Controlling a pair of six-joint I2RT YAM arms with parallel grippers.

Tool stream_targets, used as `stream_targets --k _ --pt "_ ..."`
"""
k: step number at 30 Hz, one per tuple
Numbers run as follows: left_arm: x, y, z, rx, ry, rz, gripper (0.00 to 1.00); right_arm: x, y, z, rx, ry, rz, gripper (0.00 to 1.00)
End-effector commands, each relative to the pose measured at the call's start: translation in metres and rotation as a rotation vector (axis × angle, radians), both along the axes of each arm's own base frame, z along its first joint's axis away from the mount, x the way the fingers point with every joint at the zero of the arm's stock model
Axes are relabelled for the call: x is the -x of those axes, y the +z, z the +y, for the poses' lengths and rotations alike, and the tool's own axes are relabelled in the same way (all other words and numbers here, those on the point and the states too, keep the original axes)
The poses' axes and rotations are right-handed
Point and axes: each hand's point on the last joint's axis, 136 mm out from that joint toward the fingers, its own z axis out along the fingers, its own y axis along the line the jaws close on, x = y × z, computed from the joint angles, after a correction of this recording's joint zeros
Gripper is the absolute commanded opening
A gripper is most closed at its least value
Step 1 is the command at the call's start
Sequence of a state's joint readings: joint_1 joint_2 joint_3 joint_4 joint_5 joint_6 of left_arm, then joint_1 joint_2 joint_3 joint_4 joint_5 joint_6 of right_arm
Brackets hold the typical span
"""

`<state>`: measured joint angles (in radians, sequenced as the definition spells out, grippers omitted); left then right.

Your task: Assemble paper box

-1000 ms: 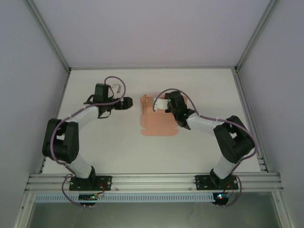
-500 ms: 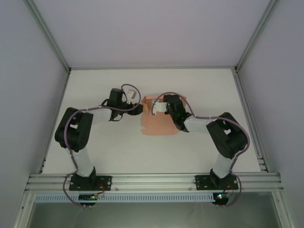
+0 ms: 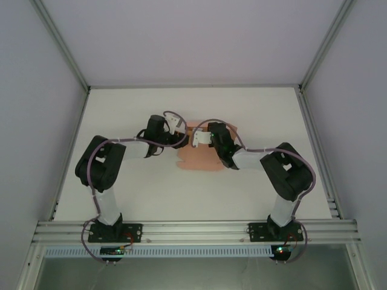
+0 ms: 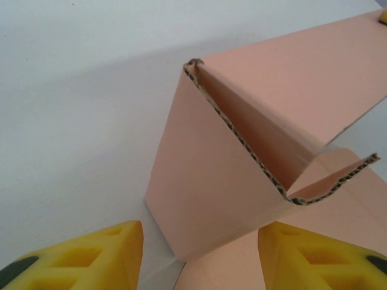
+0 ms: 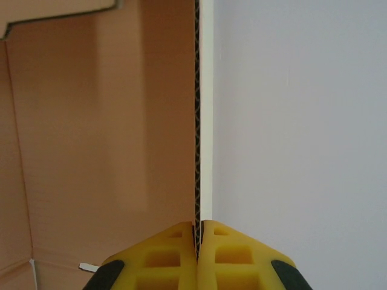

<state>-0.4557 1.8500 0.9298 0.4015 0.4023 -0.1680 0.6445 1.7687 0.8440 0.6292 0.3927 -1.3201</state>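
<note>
The salmon-pink corrugated card paper box (image 3: 197, 161) lies half folded at the middle of the white table (image 3: 145, 196). Toward its far end the right gripper (image 5: 198, 231) is clamped on an upright wall (image 5: 197, 90). The left gripper (image 4: 199, 257), jaws apart, straddles a raised flap (image 4: 205, 187). Closing off-centre could crease it, and the grippers crowd each other.

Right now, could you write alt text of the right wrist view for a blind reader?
The right hand is shut on a panel of the paper box, seen edge-on up the middle. Pink card lies left, a pale surface right.
</note>
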Motion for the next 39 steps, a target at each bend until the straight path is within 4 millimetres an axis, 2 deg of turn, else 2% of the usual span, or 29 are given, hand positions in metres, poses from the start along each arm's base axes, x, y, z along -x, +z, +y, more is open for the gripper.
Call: stream_targets --k 1,5,12,16,25,29,30,32,33,35,36,39 --pt "-0.01 0.006 -0.001 0.006 0.041 -0.079 0.51 0.013 -0.026 0.002 0.032 0.002 0.047 0.0" --pt "-0.013 0.006 0.003 -0.002 0.079 -0.11 0.52 0.021 -0.036 -0.001 0.057 -0.023 0.05 0.0" --pt "-0.008 -0.004 -0.008 -0.026 0.077 -0.124 0.51 0.03 -0.039 -0.002 0.029 -0.058 0.085 0.0" --pt "-0.017 0.007 -0.018 0.035 0.095 -0.165 0.49 0.035 -0.046 0.003 0.029 -0.045 0.13 0.0" --pt "-0.032 0.015 -0.026 0.049 0.111 -0.205 0.27 0.041 -0.057 0.007 -0.003 -0.022 0.259 0.0" --pt "-0.03 0.022 -0.029 0.03 0.129 -0.214 0.14 0.04 -0.054 0.009 -0.004 -0.02 0.271 0.0" --pt "-0.029 0.022 -0.029 0.022 0.14 -0.22 0.08 0.04 -0.053 0.01 -0.015 -0.024 0.281 0.02" --pt "-0.029 0.02 -0.025 0.005 0.156 -0.225 0.0 0.041 -0.048 0.012 -0.075 -0.049 0.317 0.12" --pt "-0.028 0.019 -0.024 -0.005 0.161 -0.225 0.0 0.041 -0.042 0.01 -0.115 -0.07 0.337 0.18" --pt "-0.026 0.016 -0.02 -0.023 0.165 -0.229 0.0 0.042 -0.029 0.007 -0.208 -0.109 0.38 0.35" --pt "-0.024 0.016 -0.018 -0.029 0.162 -0.236 0.0 0.047 -0.022 0.006 -0.259 -0.122 0.421 0.45" --pt "-0.017 0.017 -0.016 -0.037 0.144 -0.249 0.0 0.063 -0.001 0.001 -0.416 -0.16 0.526 0.68"
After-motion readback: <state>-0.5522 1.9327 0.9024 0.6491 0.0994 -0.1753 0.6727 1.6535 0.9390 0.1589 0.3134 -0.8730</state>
